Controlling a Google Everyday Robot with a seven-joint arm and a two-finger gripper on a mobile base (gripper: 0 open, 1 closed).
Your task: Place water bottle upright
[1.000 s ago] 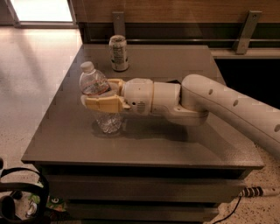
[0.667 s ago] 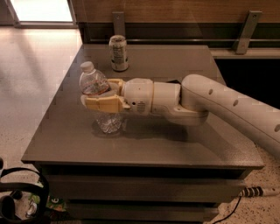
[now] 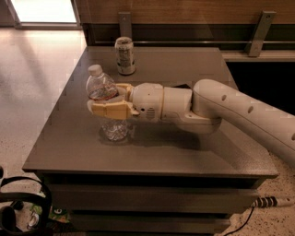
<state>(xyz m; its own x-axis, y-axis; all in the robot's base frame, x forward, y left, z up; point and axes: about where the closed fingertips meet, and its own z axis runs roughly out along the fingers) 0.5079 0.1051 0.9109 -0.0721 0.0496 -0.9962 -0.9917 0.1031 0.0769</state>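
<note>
Clamping the water bottle (image 3: 101, 86) about its labelled middle with the gripper (image 3: 103, 97), jaws closed on it, one tan finger (image 3: 110, 109) across the near side and the other partly hidden behind. Located left of centre in the frame, over the left half of the grey table (image 3: 184, 143). Held cap-up, white cap (image 3: 95, 70) topmost, neck leaning slightly toward the upper left rather than truly vertical. Appears to have the clear ribbed base down on the table top, though contact cannot be confirmed. Reaching in from the right edge of the frame by way of a white arm (image 3: 239, 110), wrist section roughly level above the surface. Recorded also: a short metal drink can (image 3: 125, 55) upright near the far edge of the table, above and just right of the bottle in the frame, apart from bottle and gripper alike. Noted beyond the table: pale speckled floor (image 3: 37, 69) at upper left, wooden wall panel (image 3: 184, 11) along the top, and a cable (image 3: 267, 202) at lower right.
</note>
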